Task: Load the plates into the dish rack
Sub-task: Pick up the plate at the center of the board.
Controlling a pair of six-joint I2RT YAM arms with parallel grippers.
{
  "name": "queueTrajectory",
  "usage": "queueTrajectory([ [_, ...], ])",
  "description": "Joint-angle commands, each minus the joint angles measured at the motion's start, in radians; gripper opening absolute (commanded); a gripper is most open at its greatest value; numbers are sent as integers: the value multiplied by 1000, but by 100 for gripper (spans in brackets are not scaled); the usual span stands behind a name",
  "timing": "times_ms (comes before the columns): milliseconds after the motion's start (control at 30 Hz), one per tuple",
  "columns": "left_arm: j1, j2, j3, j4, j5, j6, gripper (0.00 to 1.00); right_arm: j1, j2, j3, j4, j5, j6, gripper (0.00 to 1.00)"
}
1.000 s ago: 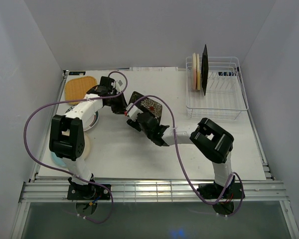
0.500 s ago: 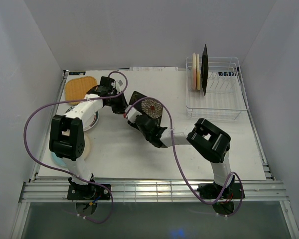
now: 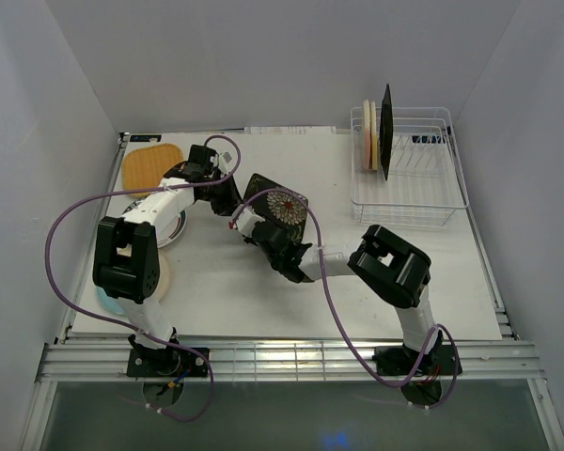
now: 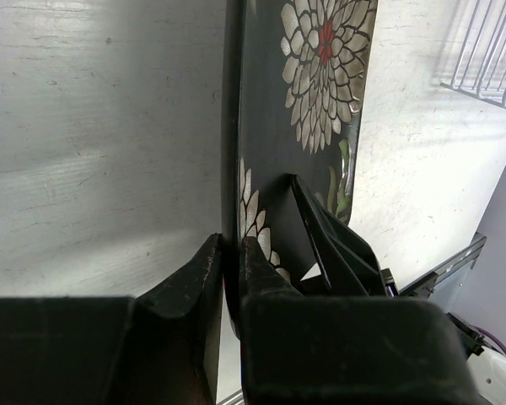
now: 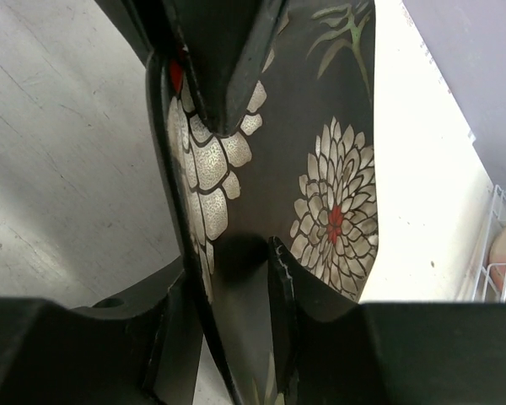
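A square black floral plate (image 3: 282,205) (image 4: 316,101) (image 5: 320,152) stands tilted on edge at mid-table. My left gripper (image 3: 235,200) (image 4: 230,246) is shut on its left rim. My right gripper (image 3: 254,228) (image 5: 229,253) straddles the plate's near edge, one finger behind and one finger (image 5: 278,261) before the face, with a gap still showing. The white wire dish rack (image 3: 410,214) at the right rear holds a black square plate (image 3: 386,132) and two round plates (image 3: 367,136) upright.
An orange ribbed plate (image 3: 150,164) lies at the left rear. A white round plate (image 3: 172,228) sits under the left arm. Cream (image 3: 162,272) and blue (image 3: 108,301) plates lie near the left edge. Walls close in on three sides.
The right gripper slid leftward onto the black plate's near edge and its jaws narrowed round it. The plate's face turned more toward the overhead camera. The left grip stayed put.
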Motion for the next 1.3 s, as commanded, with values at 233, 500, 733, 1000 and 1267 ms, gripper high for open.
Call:
queueTrajectory([
  [233,5,-101,23,70,77,5,0,8,8,31,82,70,-31,18],
  [500,5,-106,30,70,72,16,0,11,0,21,105,81,-37,8],
  [733,8,-89,68,45,60,70,12,11,-18,2,125,90,-37,8],
  [1000,30,-120,70,62,75,94,44,11,-29,-6,128,86,-32,8],
  [1267,60,-123,64,77,115,88,71,11,-38,-16,139,93,-38,8],
])
